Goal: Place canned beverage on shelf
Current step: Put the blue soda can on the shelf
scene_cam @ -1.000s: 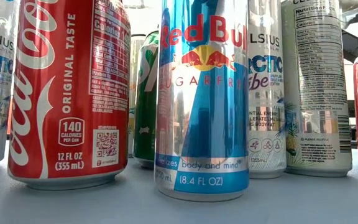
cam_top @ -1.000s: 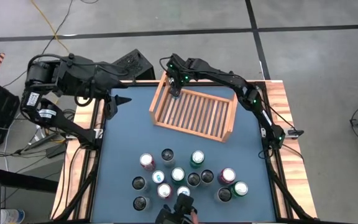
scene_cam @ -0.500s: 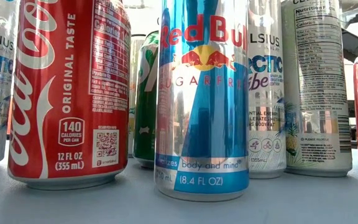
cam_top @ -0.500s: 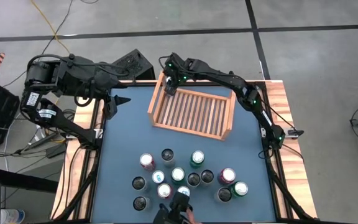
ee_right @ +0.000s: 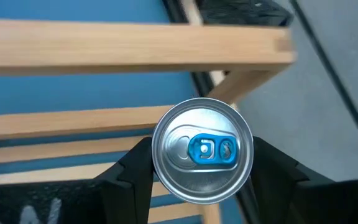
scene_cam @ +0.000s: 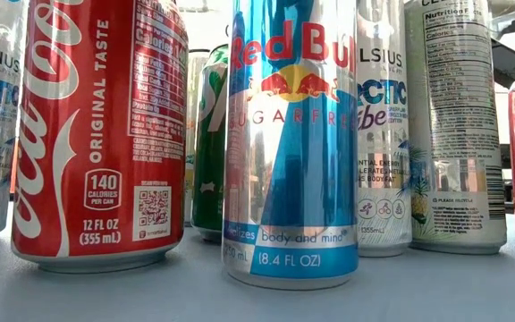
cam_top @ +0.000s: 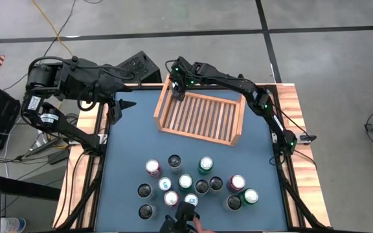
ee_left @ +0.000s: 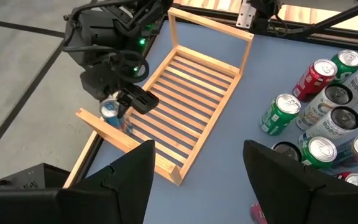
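Right end effector (ee_right: 202, 180) clamped on a silver can (ee_right: 202, 151) with a blue pull tab, dark fingers (ee_right: 129, 171) pressed to both sides of it; can body hidden under its own lid in the right wrist view. Left wrist view shows the same can (ee_left: 111, 111) upright in that end effector (ee_left: 118, 107), at the far-left corner of the shelf (ee_left: 199, 73); whether the can base touches the slats cannot be told. High view: right end effector (cam_top: 179, 90) sits over the shelf (cam_top: 201, 116) corner, can itself hidden under the arm. Shelf lies at the back middle of the blue worktop (cam_top: 128, 149), slatted base otherwise bare. Left end effector (cam_top: 127, 104) waits near the worktop's left rear edge, released, fingers (ee_left: 129, 180) spread with nothing between them. Cluster of cans (cam_top: 193, 184) stands at the front of the worktop, well apart from the shelf. A hand (cam_top: 188, 222) at the front edge, partly cut off. Low view is filled by close cans: red cola can (scene_cam: 101, 134), blue-silver energy drink can (scene_cam: 293, 143), tops cut off; shelf and arms hidden behind them.
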